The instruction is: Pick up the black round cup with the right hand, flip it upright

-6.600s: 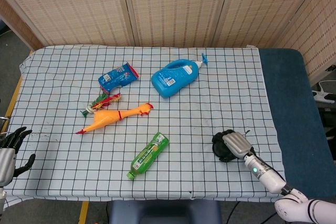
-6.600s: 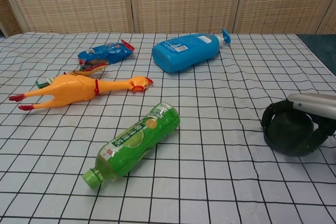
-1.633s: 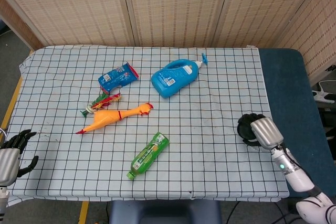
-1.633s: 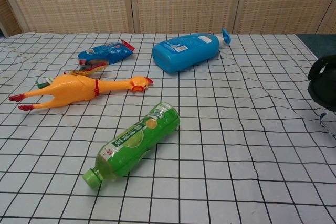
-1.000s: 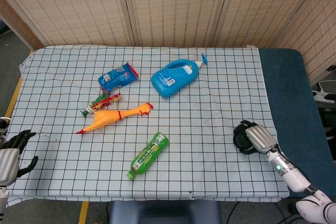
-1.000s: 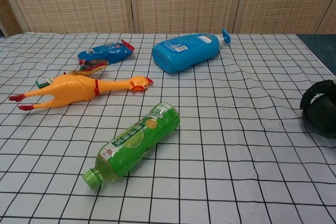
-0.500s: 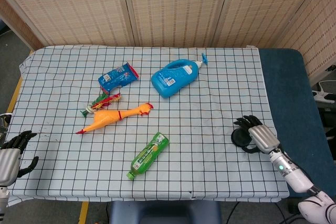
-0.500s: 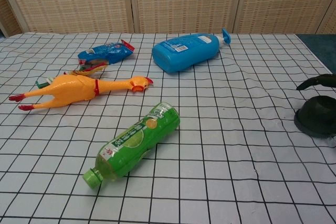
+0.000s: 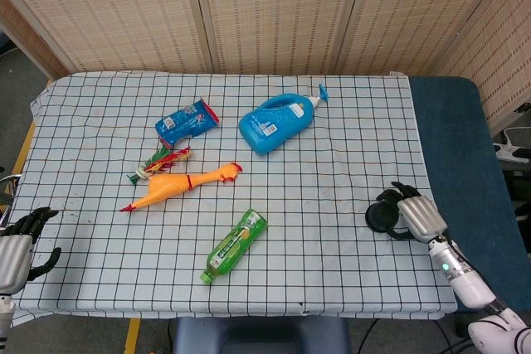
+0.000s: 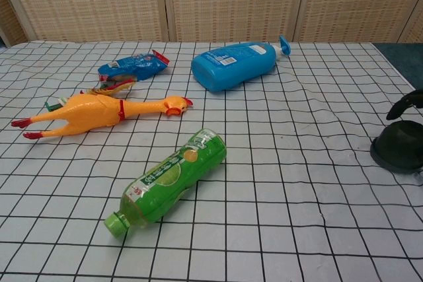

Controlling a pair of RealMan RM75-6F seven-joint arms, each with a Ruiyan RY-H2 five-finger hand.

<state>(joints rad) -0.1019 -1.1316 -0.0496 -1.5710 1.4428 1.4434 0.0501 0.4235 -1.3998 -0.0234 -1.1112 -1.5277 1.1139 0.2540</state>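
Black round cup (image 9: 382,218) standing on the checked cloth near its right edge

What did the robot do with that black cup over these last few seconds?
The right hand carried the black cup rightward, toward the cloth's right edge, lifting it, set it down there, let go, and is now closing on it again. The left hand, green bottle, rubber chicken and blue bottle stayed put.

Even, bright overhead light on my feed; both views sharp. Soft, short shadows sit just under the green bottle (image 10: 168,179). No glare near it. Chest view bends slightly toward its edges.
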